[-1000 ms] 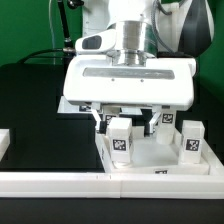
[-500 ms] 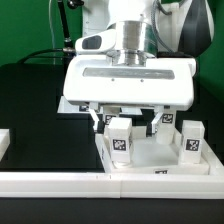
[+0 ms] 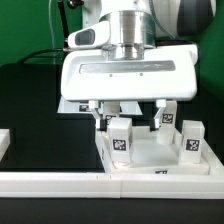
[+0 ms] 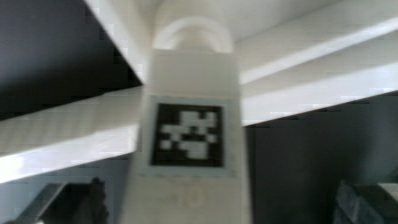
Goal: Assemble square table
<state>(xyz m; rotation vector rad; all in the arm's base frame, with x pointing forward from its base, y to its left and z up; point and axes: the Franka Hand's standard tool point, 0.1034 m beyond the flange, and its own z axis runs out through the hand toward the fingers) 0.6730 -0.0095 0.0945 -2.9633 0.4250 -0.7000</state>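
Observation:
The white square tabletop (image 3: 150, 157) lies at the exterior view's right, against the front rail. Short white tagged legs stand upright on it: one at the front left (image 3: 122, 141), one at the front right (image 3: 192, 140), and two behind (image 3: 168, 116). My gripper (image 3: 127, 112) hangs just above the tabletop with its wide white body leaving the middle in view. In the wrist view a tagged leg (image 4: 191, 130) stands between my dark fingers (image 4: 68, 205), with a gap on each side. The gripper (image 4: 222, 208) is open and holds nothing.
A long white border rail (image 3: 60, 182) runs along the front edge. A small white piece (image 3: 4, 143) sits at the exterior view's left edge. The black table surface (image 3: 40, 110) stretches left of the tabletop, with a green backdrop behind.
My gripper has risen a little above the tabletop. The legs and the tabletop have not moved.

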